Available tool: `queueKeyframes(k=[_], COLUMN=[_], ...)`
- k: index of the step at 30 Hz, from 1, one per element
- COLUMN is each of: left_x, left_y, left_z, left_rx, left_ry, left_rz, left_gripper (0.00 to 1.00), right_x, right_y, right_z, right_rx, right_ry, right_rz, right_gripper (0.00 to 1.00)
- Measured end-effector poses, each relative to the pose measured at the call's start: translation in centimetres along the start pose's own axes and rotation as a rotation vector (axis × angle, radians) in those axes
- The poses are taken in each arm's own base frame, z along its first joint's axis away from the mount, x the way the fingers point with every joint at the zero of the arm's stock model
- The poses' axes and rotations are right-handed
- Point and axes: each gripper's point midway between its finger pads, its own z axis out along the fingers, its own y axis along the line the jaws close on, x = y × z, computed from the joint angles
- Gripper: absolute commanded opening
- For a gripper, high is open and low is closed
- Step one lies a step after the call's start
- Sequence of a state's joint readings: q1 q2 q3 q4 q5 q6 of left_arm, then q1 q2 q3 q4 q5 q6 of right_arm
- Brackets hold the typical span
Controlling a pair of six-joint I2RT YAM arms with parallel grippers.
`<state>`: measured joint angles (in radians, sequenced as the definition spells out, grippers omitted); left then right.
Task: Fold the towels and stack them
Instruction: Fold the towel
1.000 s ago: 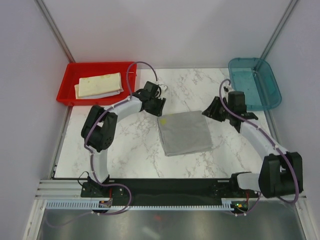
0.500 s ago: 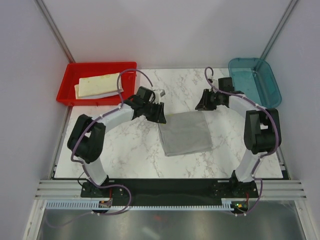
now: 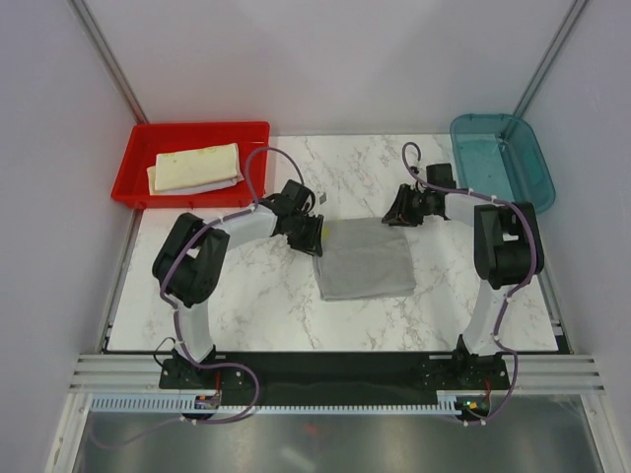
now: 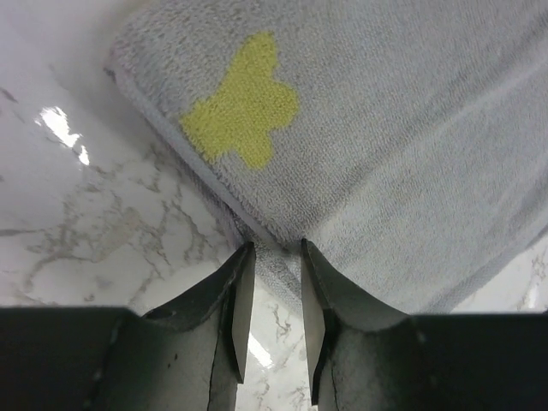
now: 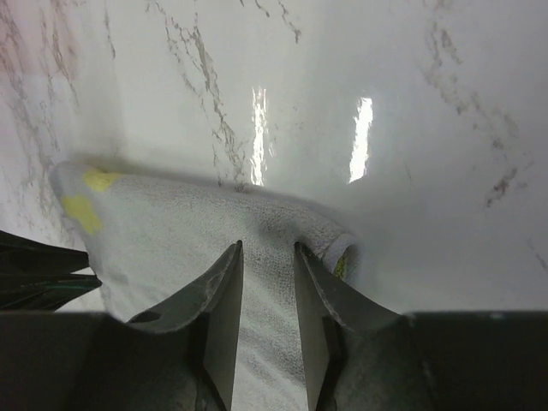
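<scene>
Grey yellow-patched terry towel (image 3: 365, 258), mid-frame: left pincer (image 4: 274, 250) and right pincer (image 5: 267, 248) have arrived at its upper corners, grip unclear; straightening likely under way.

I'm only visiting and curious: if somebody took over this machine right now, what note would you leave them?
Left gripper: fingers narrowly apart astride the edge of the grey towel, near its far left corner; a firm grip cannot be told.
Right gripper: the same near the far right corner, but both fingers over the towel, not astride its edge.
Done: cream towels lie folded in the red tray.
Left: fold the grey towel, then probably stack it with them.
</scene>
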<state>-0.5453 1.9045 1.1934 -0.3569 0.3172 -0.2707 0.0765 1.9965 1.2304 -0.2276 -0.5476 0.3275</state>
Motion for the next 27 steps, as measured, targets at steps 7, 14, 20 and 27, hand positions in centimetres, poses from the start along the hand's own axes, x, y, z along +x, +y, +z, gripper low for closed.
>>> queueKeyframes(k=[7, 14, 20, 27], left_x=[-2.9, -3.7, -4.3, -9.2], left_y=[2.6, 1.4, -1.0, 0.1], left_z=[-0.6, -3.7, -5.8, -4.2], left_rx=[-0.099, -0.052, 0.028, 0.014], left_ry=[-0.028, -0.064, -0.113, -0.156], left_rz=[-0.006, -0.006, 0.037, 0.142], left_gripper=[0.45, 0.48, 0.50, 0.52], right_x=[2.8, -0.8, 0.0, -2.3], right_y=[0.7, 2.6, 0.8, -1.6], right_z=[-2.9, -6.0, -6.3, -5.1], right_rx=[0.054, 0.088, 0.174, 0.113], right_ry=[-0.113, -0.234, -0.201, -0.135], right_rz=[0.107, 0.069, 0.036, -0.034], right_gripper=[0.52, 0.52, 0.54, 0.49])
